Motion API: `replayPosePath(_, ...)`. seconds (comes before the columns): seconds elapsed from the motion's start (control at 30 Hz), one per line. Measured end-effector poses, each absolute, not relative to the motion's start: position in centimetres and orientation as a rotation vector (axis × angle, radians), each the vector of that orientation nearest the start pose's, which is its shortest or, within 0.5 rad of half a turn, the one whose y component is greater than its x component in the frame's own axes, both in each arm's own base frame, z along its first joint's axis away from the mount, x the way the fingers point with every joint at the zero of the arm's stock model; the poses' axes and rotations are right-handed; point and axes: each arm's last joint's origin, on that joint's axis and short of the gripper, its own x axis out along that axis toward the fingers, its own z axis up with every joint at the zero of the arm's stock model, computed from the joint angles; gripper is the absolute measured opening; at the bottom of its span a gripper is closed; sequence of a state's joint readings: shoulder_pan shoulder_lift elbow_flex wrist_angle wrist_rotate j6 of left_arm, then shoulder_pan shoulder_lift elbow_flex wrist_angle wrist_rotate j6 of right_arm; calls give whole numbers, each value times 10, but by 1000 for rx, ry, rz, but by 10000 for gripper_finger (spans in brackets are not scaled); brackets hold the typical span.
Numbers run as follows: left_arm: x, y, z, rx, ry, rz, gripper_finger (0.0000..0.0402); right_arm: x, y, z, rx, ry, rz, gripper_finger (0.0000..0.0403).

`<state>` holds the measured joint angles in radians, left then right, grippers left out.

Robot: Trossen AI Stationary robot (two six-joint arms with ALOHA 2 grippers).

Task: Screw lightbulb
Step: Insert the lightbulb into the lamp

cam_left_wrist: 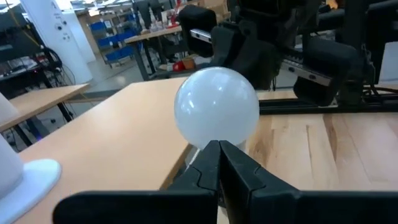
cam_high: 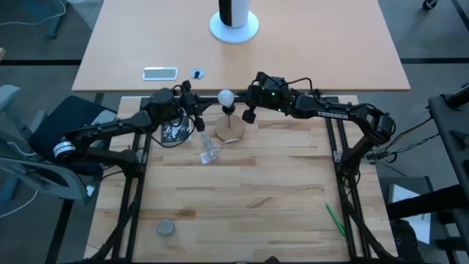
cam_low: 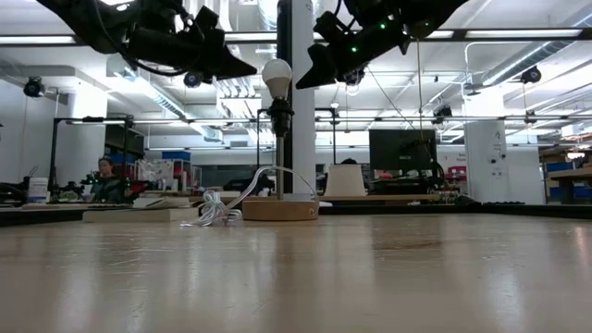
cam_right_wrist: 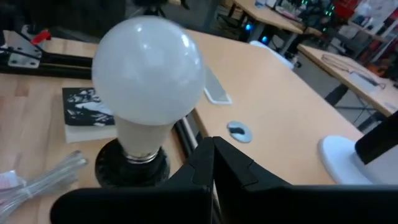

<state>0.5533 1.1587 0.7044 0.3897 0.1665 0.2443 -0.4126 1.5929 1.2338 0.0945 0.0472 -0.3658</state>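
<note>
The white frosted lightbulb [cam_high: 226,96] stands upright, its screw base in the black socket [cam_low: 277,117] of a small lamp stand with a round wooden foot [cam_high: 231,131]. The bulb also shows in the low view [cam_low: 277,72], the left wrist view [cam_left_wrist: 216,107] and the right wrist view [cam_right_wrist: 148,67]. My left gripper [cam_low: 252,69] is shut and hangs at bulb height on the bulb's left. My right gripper [cam_low: 300,80] is shut at the same height on its right. Both tips are close to the bulb, with a small gap showing.
A clear cord bundle [cam_high: 209,153] lies by the wooden foot. A black-and-white card [cam_high: 174,132] lies under my left arm. A white flat piece [cam_high: 160,72], a small disc [cam_high: 197,73] and a white lamp base [cam_high: 234,28] lie farther off. A grey puck [cam_high: 166,228] and a green pen [cam_high: 335,218] lie near the front.
</note>
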Motion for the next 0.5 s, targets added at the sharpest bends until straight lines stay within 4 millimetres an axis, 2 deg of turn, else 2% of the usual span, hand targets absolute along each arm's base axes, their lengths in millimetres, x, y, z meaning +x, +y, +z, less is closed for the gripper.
replayPosePath(0.23,228,133,283,228,78,374,0,340,-147,316,-325,292,-298,0)
replayPosePath(0.5,234,137,278,228,61,375,0,340,-146,314,-313,303,-289,0)
